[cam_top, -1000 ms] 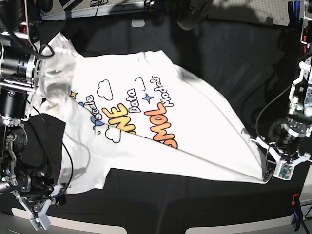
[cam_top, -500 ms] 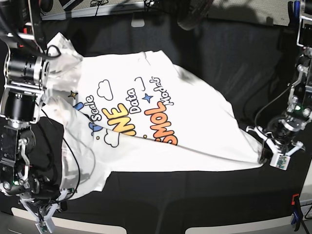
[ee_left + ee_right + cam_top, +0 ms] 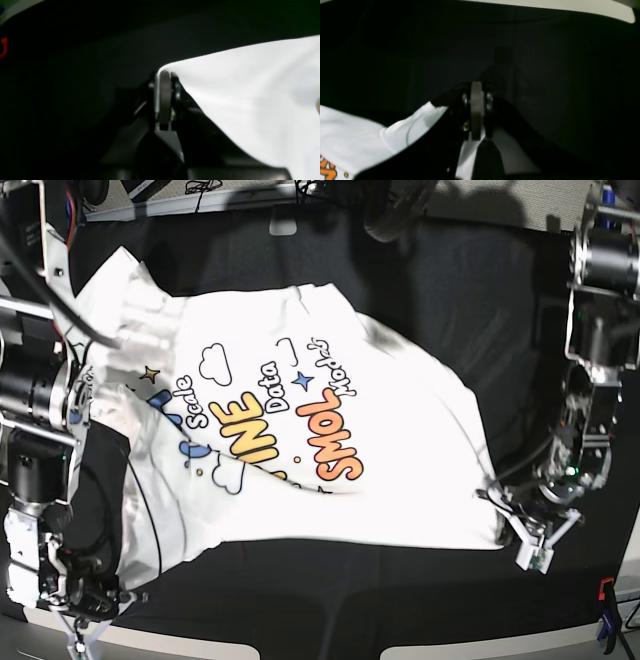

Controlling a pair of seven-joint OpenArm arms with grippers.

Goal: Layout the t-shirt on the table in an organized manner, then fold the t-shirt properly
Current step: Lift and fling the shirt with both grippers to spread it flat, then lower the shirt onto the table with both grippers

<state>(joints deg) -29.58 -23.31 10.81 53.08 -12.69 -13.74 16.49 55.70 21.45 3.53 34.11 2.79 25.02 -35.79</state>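
Across the middle of the desk (image 3: 400,600), we see the one t-shirt (image 3: 400,440) lying print-up on the black cloth, its collar end toward 10 o'clock and its hem toward 4 o'clock, with the hem side fairly flat and the sleeve side near 9 o'clock bunched and wrinkled. We count one shirt, one desk and two arms. The left gripper (image 3: 522,532), at about 4 o'clock in the base view, has its jaws fully closed on the hem corner; its wrist view shows white cloth pinched right at the tips. The right gripper (image 3: 476,110), low at 7 o'clock, also has its jaws fully closed, and its wrist view shows white fabric running beneath them, so we judge it holds a shirt edge, though the pinch itself is partly hidden. We expect the shirt to handle as light, soft and limp: it will sag and crease wherever it is unsupported, so corners and seams, such as hem corners and shoulders, look the best places to take hold.
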